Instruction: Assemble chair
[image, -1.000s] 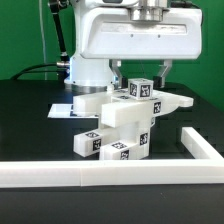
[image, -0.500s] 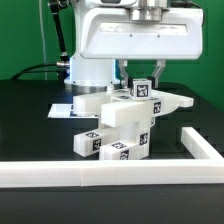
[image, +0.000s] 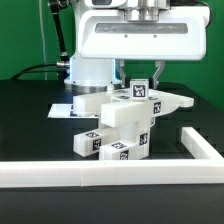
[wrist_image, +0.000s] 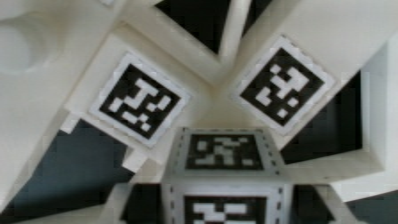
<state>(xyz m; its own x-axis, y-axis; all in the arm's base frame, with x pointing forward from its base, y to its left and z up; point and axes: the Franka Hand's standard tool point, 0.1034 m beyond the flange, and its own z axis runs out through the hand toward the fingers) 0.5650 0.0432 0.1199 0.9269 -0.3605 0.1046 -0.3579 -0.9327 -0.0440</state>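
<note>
The chair (image: 122, 122) is a stack of white blocky parts with black-and-white tags, standing mid-table in the exterior view. Its topmost part is a small tagged block (image: 140, 89). My gripper (image: 140, 80) hangs straight over it, one finger on each side of the block. In the wrist view the same block (wrist_image: 222, 155) fills the space between my fingertips (wrist_image: 135, 204), and two tagged slabs (wrist_image: 143, 100) spread out beneath it. The jaws are shut on this block.
A long white L-shaped border rail (image: 100, 173) runs along the table's front and turns back at the exterior view's right (image: 200, 145). The marker board (image: 62, 111) lies flat behind the chair on the exterior view's left. The robot base (image: 85, 70) stands behind it.
The fingers have drawn in from a wider stance to the sides of the top block. The hand has turned, and the top block with it; the rest of the chair has stayed in place.
</note>
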